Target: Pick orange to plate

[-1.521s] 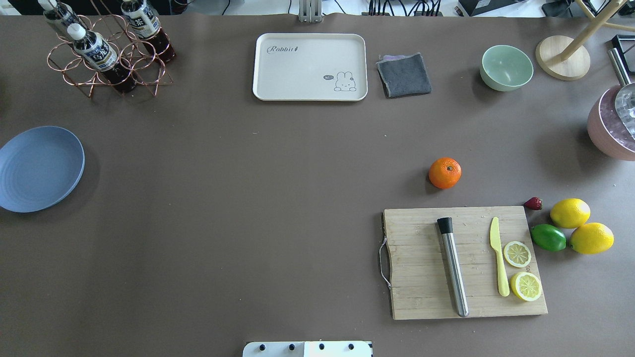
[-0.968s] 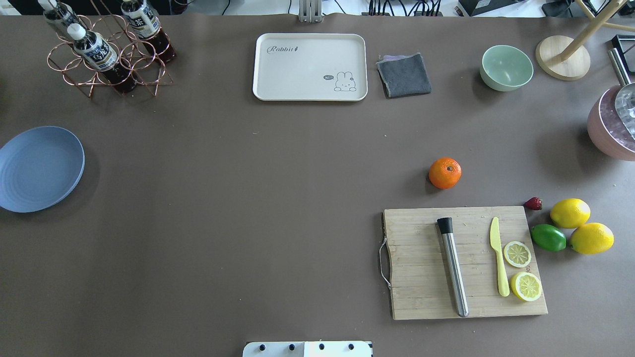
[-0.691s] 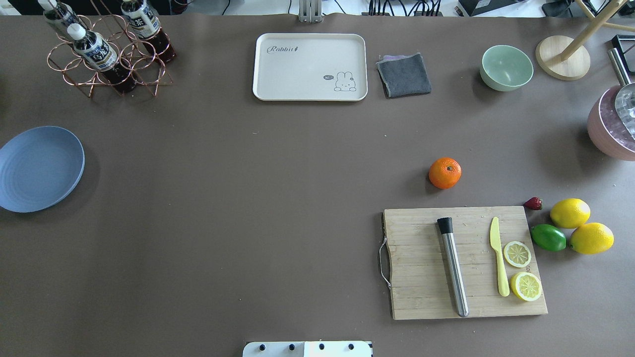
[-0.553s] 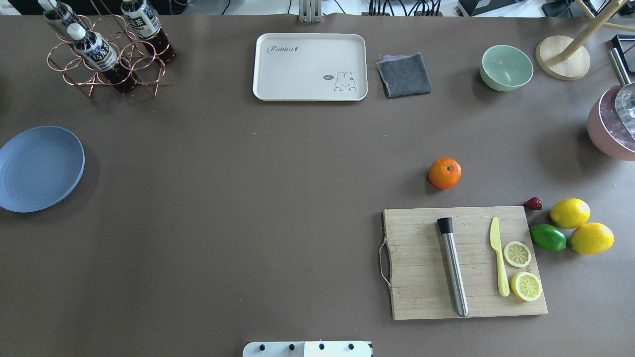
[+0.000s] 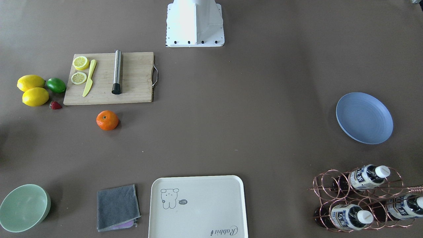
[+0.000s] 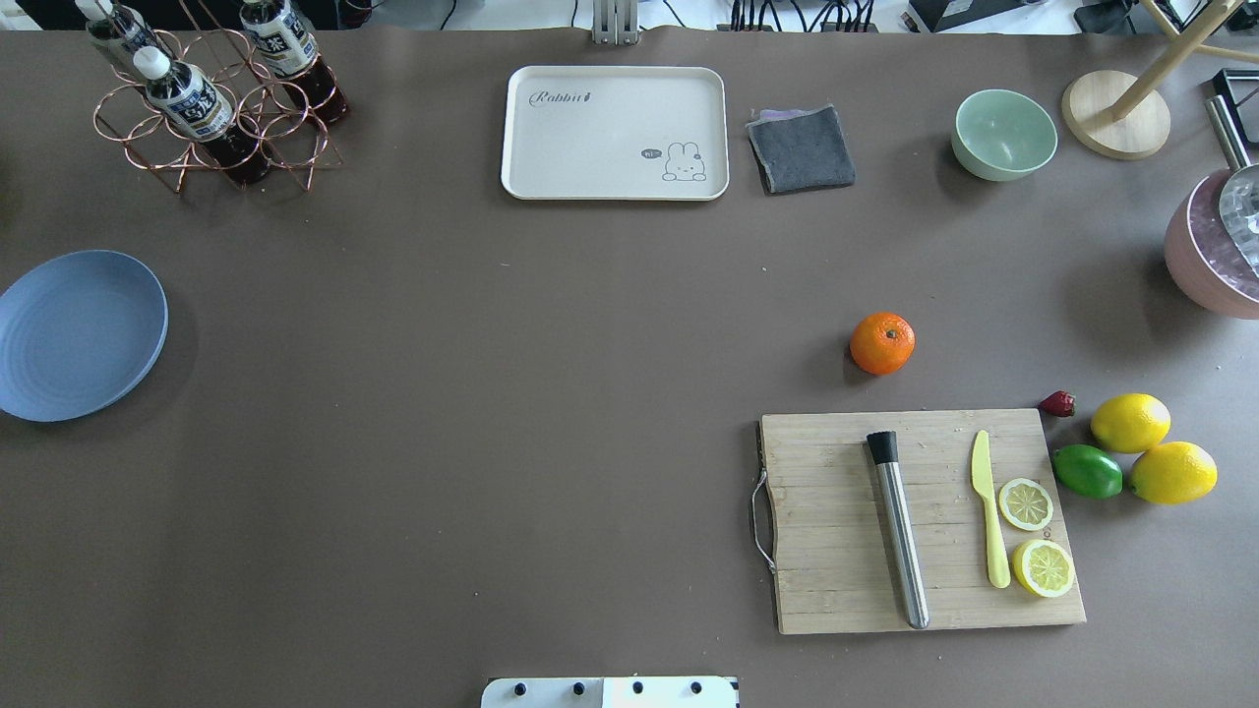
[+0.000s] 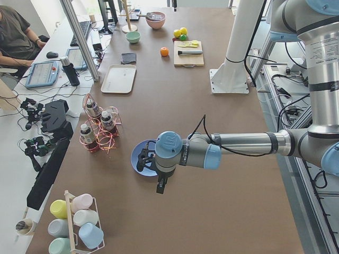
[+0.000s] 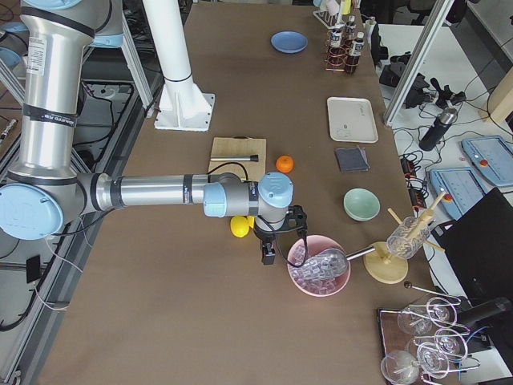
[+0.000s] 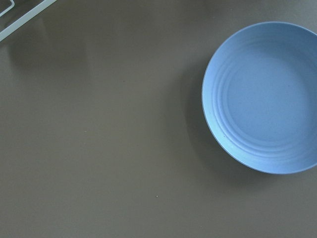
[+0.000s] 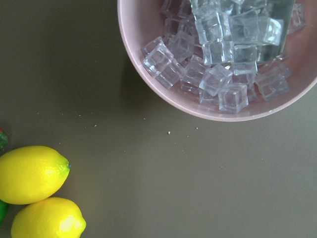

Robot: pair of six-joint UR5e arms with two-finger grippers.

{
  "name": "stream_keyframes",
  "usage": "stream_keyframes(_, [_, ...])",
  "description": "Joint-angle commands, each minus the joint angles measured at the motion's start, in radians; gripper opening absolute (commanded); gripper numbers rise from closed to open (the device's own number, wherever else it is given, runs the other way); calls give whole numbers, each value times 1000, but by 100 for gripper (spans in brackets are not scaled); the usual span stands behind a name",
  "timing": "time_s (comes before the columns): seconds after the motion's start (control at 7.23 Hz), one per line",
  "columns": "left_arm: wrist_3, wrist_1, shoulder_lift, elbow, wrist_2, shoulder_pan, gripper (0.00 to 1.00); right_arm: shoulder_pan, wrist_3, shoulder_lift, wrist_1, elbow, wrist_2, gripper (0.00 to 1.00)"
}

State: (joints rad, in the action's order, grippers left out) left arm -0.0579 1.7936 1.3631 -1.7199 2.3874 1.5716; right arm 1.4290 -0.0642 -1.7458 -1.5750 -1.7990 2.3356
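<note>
Seen only in part: plate [image 6: 84, 334], clipped at overhead edge, screened side-on by left arm [image 7: 183, 153]. Over plate, left gripper [image 7: 159, 185] too small to judge opening.

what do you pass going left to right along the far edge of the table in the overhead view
bottles → tray → cloth → bowl → wooden stand

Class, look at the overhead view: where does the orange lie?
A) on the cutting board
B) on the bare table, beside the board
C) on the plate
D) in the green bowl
B: the orange rests on the table just past the board, far from the plate.
</note>
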Motion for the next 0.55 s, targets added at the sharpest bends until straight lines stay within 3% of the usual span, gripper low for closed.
stream_keyframes(0.0, [73,43,97,104,1,-44,97,-1,-3,-1,1,-5,2,100])
stream_keyframes(0.14, [143,61,159,170,-1,-85,97,-1,-5,-3,33,0,4,100])
stream_keyframes(0.41, [333,322,215,331,-5,-175,98,-1,-3,-34,119,6,37,100])
